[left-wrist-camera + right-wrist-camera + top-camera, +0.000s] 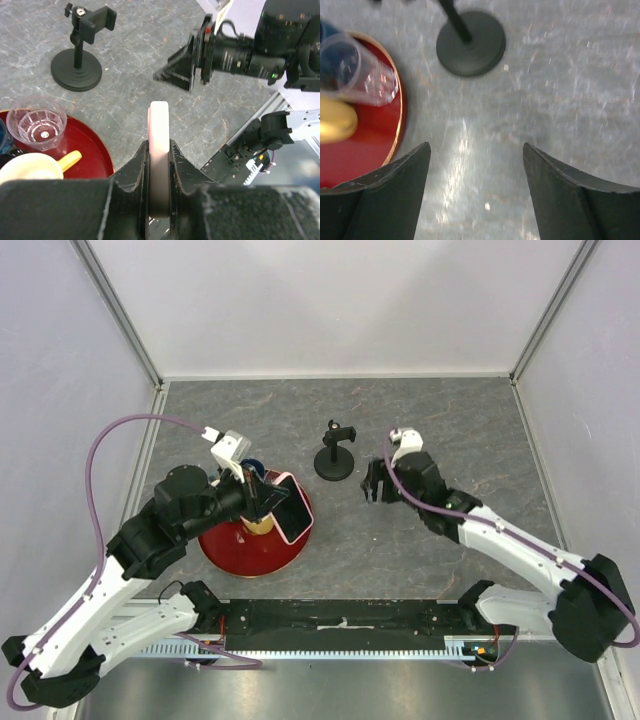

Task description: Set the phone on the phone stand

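Red tray [250, 552] is sitting nearest the arm bases, at about 8 o'clock from the middle of the grey stone-patterned table [420, 550], and it is carrying a clear ribbed glass [36, 123] and a cream mug with a yellow handle [31, 172]. Over the tray's rim at roughly 2 o'clock, the left gripper [268, 500] is clamping the phone [293, 508], its fingers [137, 165] pressing tight on both flat faces so that the pink edge is standing on end between them, with the black screen showing in the top view. At 3 o'clock from the phone and apart from it, the right gripper [372, 483] is hanging over bare table with its jaws spread wide and nothing between them. Farther out, the phone stand [334, 453] is standing upright on its round black base, at 1 o'clock from the phone and 10 o'clock from the right gripper, its clamp head holding nothing and touching neither gripper.
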